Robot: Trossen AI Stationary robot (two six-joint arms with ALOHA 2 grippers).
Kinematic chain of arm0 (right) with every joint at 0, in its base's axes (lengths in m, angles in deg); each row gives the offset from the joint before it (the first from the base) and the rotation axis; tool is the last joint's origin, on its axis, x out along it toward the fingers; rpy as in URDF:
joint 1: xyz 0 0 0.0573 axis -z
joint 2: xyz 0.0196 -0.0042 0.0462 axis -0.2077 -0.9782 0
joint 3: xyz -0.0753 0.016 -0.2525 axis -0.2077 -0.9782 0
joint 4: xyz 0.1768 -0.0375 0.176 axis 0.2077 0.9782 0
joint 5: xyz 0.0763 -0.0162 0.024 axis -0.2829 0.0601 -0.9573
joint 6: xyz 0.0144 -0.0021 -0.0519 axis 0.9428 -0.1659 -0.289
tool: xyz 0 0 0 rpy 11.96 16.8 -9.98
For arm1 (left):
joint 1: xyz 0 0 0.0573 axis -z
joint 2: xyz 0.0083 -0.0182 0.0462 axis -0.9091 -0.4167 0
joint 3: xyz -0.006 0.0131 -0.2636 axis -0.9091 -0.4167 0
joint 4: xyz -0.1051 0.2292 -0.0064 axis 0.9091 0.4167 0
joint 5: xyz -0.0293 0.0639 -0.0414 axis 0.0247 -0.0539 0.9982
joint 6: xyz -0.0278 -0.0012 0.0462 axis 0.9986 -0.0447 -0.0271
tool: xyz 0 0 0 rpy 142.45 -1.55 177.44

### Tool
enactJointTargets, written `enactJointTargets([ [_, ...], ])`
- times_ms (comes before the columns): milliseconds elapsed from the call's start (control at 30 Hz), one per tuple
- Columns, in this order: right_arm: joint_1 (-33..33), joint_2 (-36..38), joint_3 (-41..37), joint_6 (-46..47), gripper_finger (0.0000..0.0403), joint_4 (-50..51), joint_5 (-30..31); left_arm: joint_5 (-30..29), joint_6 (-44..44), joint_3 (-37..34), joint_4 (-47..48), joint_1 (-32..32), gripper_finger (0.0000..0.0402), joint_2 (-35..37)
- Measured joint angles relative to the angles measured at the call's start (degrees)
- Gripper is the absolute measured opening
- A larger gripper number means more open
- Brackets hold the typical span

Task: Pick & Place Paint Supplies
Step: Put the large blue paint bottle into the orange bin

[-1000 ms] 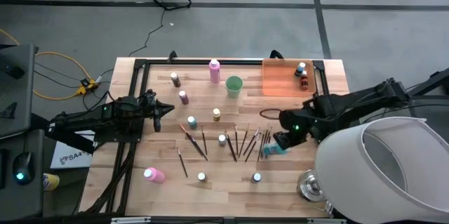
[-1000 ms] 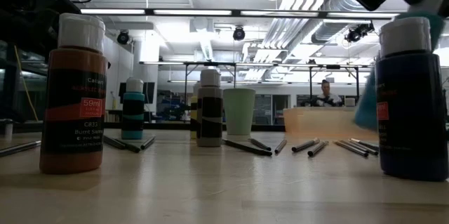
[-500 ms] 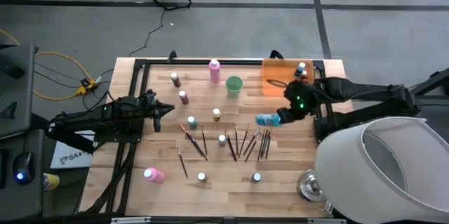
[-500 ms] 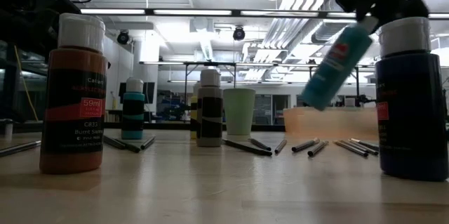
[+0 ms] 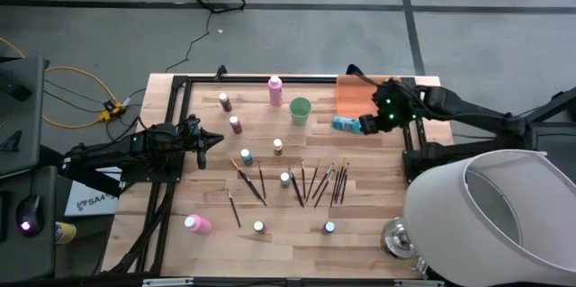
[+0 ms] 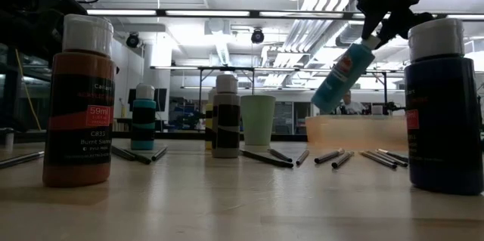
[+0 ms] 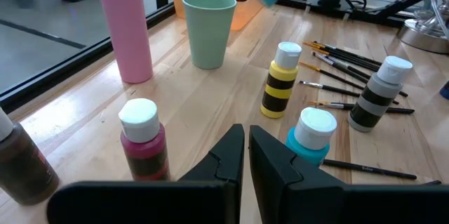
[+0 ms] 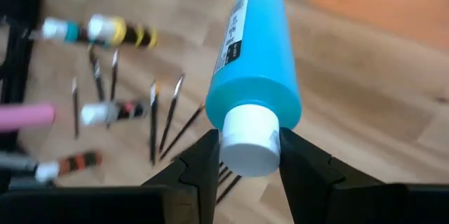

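The right gripper (image 8: 244, 155) clamps the teal bottle (image 8: 254, 73) at its white cap, hanging tilted; smooth rigid plastic, probably light, may slip; left gripper (image 7: 247, 155) closed, empty

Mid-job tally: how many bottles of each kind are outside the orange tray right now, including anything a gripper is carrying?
Small paint bottles on the table: 7
Tall pink bottles: 2
Teal bottle, held in the air by the right gripper: 1
Total: 10
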Motion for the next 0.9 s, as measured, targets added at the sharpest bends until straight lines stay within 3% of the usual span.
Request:
enactJointTargets([
  [400,8.19,-2.75,3.78,1.68,0.0117,2.85,9.99,-0.02,0.00,0.00,0.00,0.00,0.0022,0.00],
  [733,13.91,-13.02,9.09,1.67,0.0117,8.20,10.95,0.00,0.00,0.00,0.00,0.02,0.0022,0.02],
  [900,15.71,-18.60,11.14,1.20,0.0117,8.21,8.49,0.00,0.02,0.00,0.00,0.02,0.0022,0.02],
])
